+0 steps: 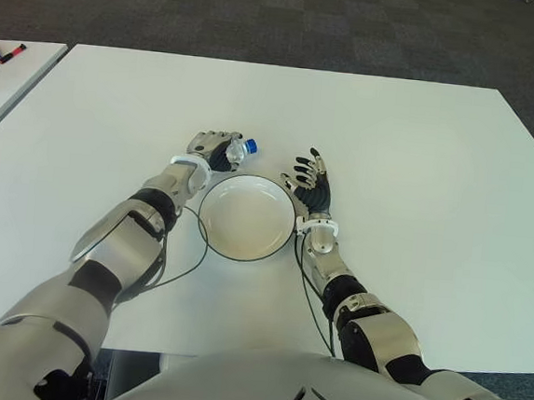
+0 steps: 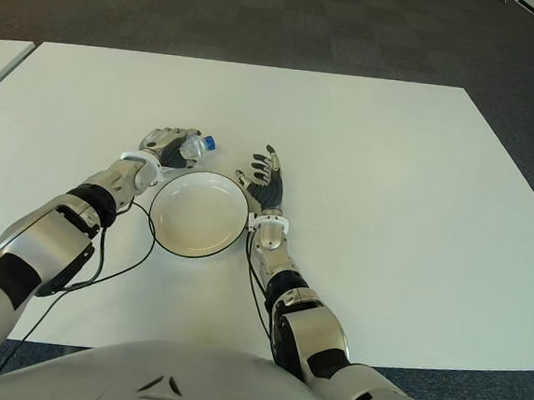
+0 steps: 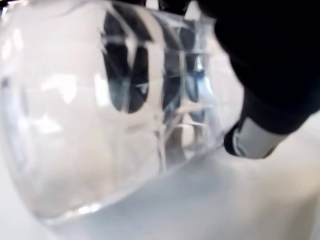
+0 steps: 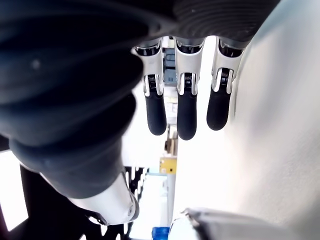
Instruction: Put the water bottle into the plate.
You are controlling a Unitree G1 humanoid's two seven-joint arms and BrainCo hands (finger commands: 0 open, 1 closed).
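Two hands are flanking the white plate (image 1: 247,219): left hand (image 1: 211,148) curling its fingers around the water bottle (image 1: 237,151) just beyond the far-left rim, right hand (image 1: 311,187) spreading empty; loose grip risks bottle rolling off.

No text, label, brand, number or sign can be read anywhere: the bottle (image 1: 237,151) shows only clear plastic and a blue cap, the plate (image 1: 210,234) is plain white, and the small items (image 1: 1,51) at the far left table edge are too small to make out
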